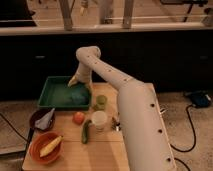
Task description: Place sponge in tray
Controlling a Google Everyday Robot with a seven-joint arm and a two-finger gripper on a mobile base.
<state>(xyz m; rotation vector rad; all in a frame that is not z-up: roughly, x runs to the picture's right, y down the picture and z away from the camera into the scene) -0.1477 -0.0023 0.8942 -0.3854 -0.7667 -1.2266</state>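
The dark green tray (50, 92) stands at the back left of the wooden table. A lighter, bluer teal patch on its floor at the right looks like the sponge (77, 97); its edges blend into the tray. My gripper (75, 80) hangs over the tray's back right part, just above that patch, at the end of the white arm (107, 75) that reaches in from the right. I cannot tell whether it touches the sponge.
On the wooden table (105, 155) are a green cup (101, 101), a white cup (99, 120), a red fruit (78, 117), a green cucumber (86, 131), a dark round pan (42, 119) and an orange bowl (46, 146) holding something yellow. My arm's body fills the right side.
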